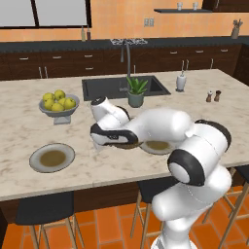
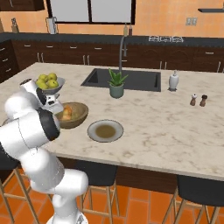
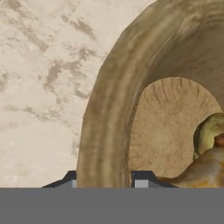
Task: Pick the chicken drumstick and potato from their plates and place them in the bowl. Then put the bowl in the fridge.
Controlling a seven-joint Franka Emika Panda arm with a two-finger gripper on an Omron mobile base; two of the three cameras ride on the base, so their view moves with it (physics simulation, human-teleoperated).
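The tan wooden bowl (image 2: 75,115) stands on the marble island, between the two grey plates (image 1: 52,158) (image 1: 158,145). Both plates have a brownish, sauce-like layer in the centre. Inside the bowl lie the golden chicken drumstick (image 3: 203,169) and the yellowish potato (image 3: 210,130). My gripper (image 3: 107,180) reaches down over the bowl's near-left edge, its two fingertips on either side of the thick rim (image 3: 103,131) and pressed against it. In the left base view my arm covers most of the bowl. The fridge is out of view.
A grey footed fruit bowl (image 1: 58,106) with yellow-green fruits stands left of the wooden bowl. Behind are the sink (image 1: 112,87), a potted plant (image 1: 136,93), a soap dispenser (image 1: 181,81) and two shakers (image 1: 213,96). Stools (image 1: 44,214) line the near counter edge.
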